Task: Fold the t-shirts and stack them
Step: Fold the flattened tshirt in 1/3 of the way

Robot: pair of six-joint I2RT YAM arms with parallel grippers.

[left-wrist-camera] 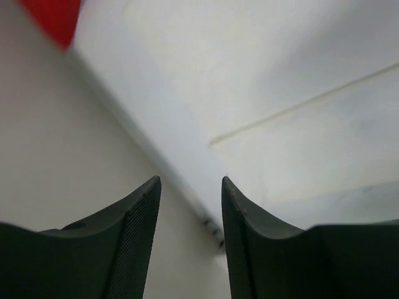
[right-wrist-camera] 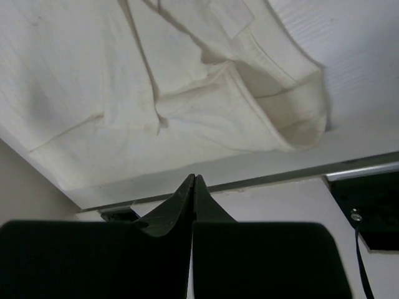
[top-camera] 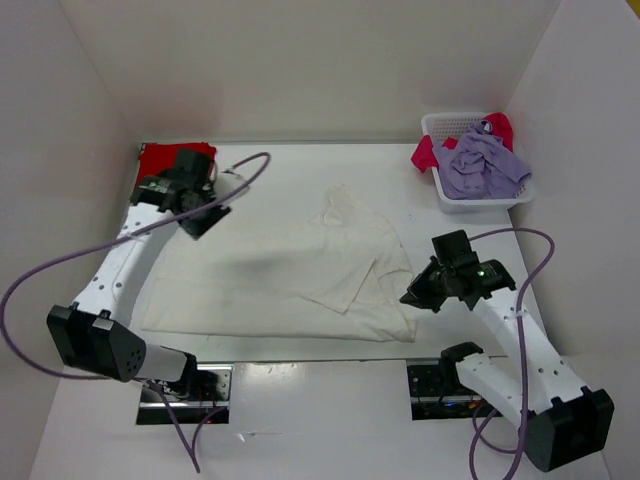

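An off-white t-shirt (top-camera: 290,285) lies spread on the table with one flap folded over its right half; in the right wrist view the shirt (right-wrist-camera: 156,81) shows its rumpled sleeve and hem. A red t-shirt (top-camera: 165,158) lies folded in the back left corner, and a corner of it (left-wrist-camera: 53,18) shows in the left wrist view. A lavender t-shirt (top-camera: 485,165) and a pinkish red one (top-camera: 425,152) fill the basket. My left gripper (top-camera: 205,222) (left-wrist-camera: 190,180) hangs open and empty above the shirt's back left edge. My right gripper (top-camera: 410,297) (right-wrist-camera: 194,177) is shut on nothing beside the shirt's front right corner.
A white mesh basket (top-camera: 480,205) stands at the back right. White walls close in the table on three sides. Purple cables loop from both arms. The table's front edge (right-wrist-camera: 262,180) runs just beyond my right fingertips.
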